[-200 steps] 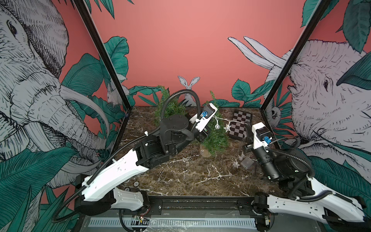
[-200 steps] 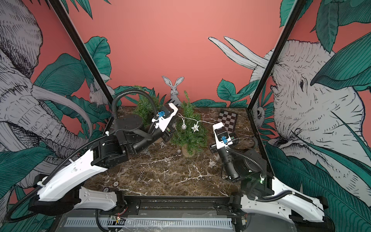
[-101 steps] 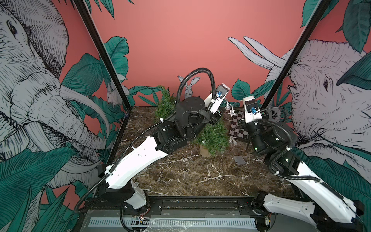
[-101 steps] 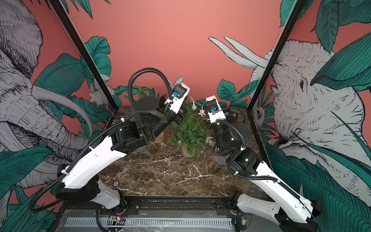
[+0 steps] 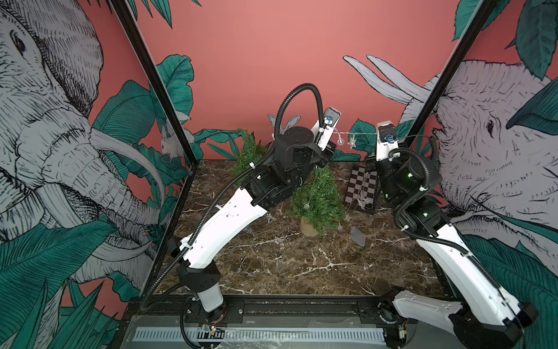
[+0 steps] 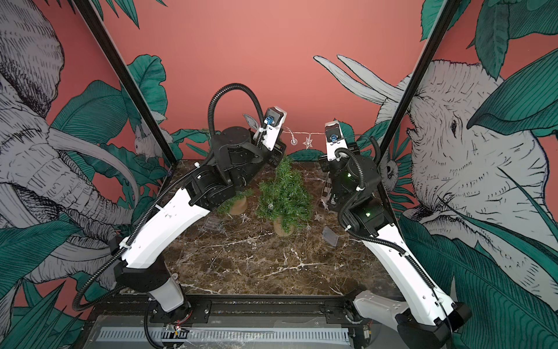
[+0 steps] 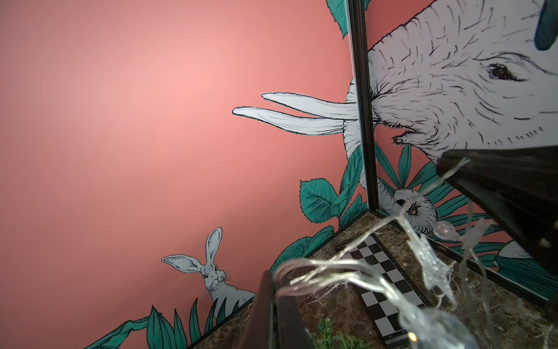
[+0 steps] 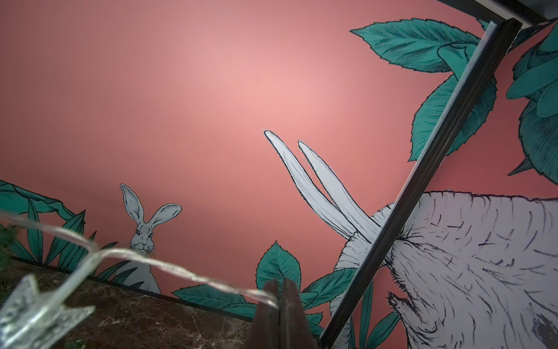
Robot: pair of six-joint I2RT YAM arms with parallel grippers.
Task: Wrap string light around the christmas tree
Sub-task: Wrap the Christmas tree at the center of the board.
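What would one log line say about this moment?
left pincer: shut on string light | right pincer: shut on it | christmas tree: below

No readable text, labels, brands or numbers in any view. Only printed pattern: black-and-white checkerboard [image 5: 361,191] on the marble floor, no characters on it. Wall art is drawings only, no lettering. Small board [image 5: 211,334] at the front rail edge is too small to read.
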